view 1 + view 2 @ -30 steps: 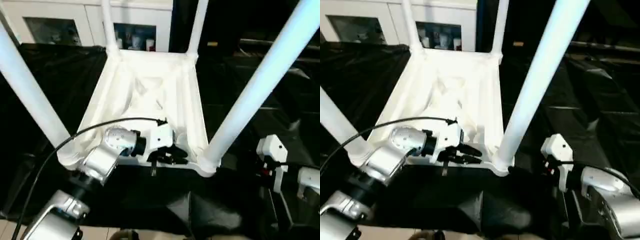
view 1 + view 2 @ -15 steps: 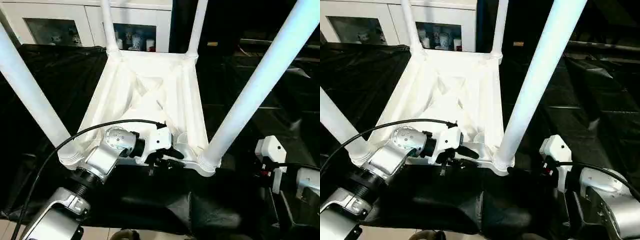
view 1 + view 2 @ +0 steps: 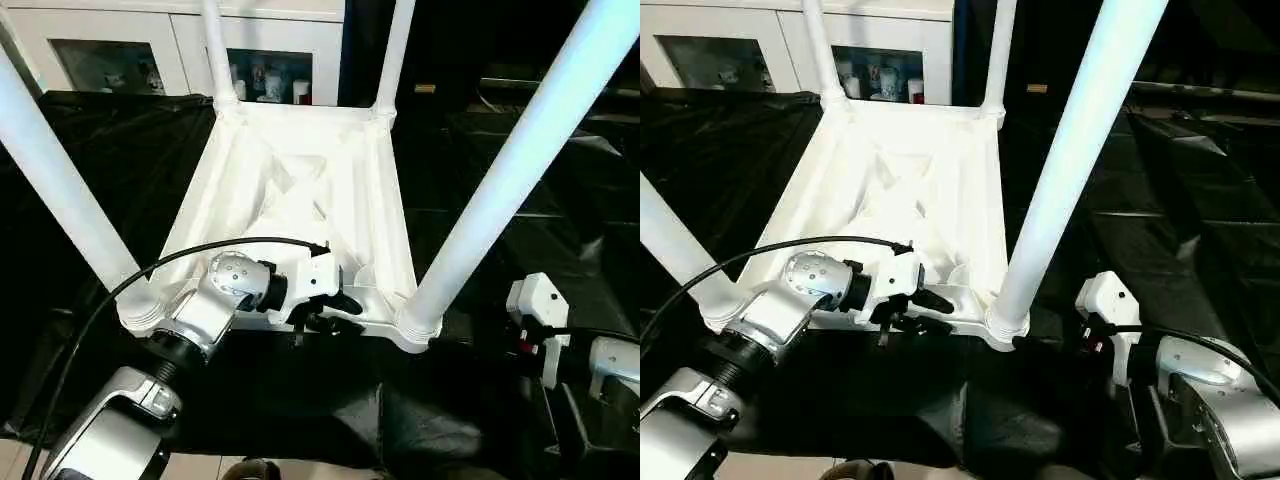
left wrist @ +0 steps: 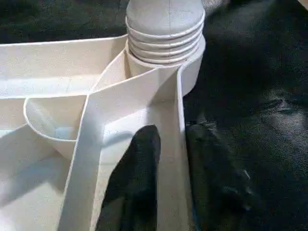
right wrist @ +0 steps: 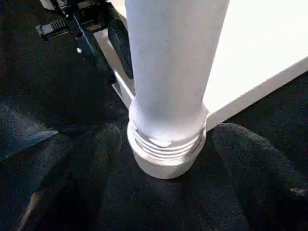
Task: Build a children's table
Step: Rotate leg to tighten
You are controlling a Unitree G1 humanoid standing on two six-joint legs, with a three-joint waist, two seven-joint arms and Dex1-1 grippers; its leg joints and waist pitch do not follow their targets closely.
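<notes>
The children's table lies upside down on the black cloth, its ribbed white underside (image 3: 300, 190) facing up. Its legs stand in the corner sockets: near right (image 3: 510, 190), near left (image 3: 55, 180) and two at the far corners (image 3: 393, 50). My left gripper (image 4: 175, 144) is at the near rim beside the near-right socket. One black finger (image 4: 139, 168) sits inside the rim wall and the other (image 4: 211, 173) outside, the outer one close against it, the inner one with a gap to it. My right gripper (image 5: 167, 136) stands open around the base of the near right leg, with a gap on each side.
A white cabinet (image 3: 120, 50) with glass doors stands behind the table. Black cloth (image 3: 120, 150) covers the work surface all round. A black cable (image 3: 180, 255) loops over my left forearm. A pale strip of floor (image 3: 15, 455) shows at the near left.
My left gripper's fingers spread a little at the near rim and are now closing on it. The right gripper has stayed around the leg's base. The view has hardly changed.
</notes>
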